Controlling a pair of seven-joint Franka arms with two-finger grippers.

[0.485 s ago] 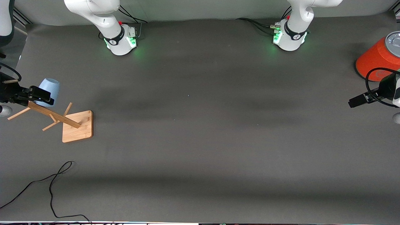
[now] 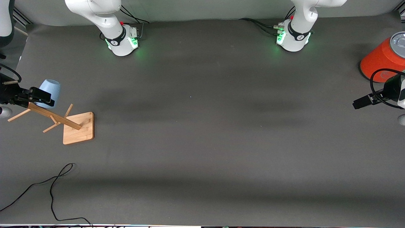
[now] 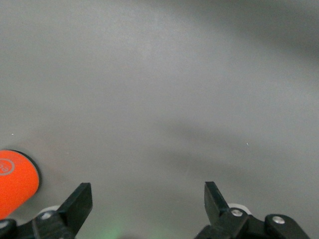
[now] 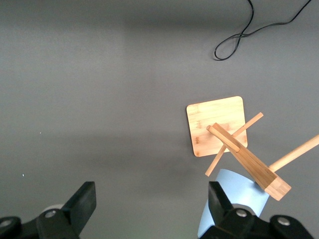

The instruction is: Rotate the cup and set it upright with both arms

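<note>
**Both end effectors open; cup hung on rack, ungripped**

Right end effector: the fingers are seen spread wide in the right wrist view, with bare tabletop between them. Nothing is held. One finger is seen just beside the cup; contact cannot be confirmed. In the front view this end effector is found at the right arm's end of the tabletop, pointed down and over the top of the wooden rack.

Left end effector: the fingers are seen wide apart, and nothing is held or touched. In the front view it is seen high over the left arm's end of the tabletop, pointed down, and is noted as waiting. The orange cylinder is found beside it, farther from the front camera.

Arm pose: both bases are seen lit green along the top of the front view. The upper links are carried out of frame, and each wrist re-enters at its own end of the tabletop.

Cup: the pale-blue cup is seen mouth-down and tilted, carried on a peg near the top of the rack's post. The rack's square base is set flat on the tabletop, nearer the front camera than the cup.

A loose black cable is seen lying on the tabletop nearer the front camera than the rack.
</note>
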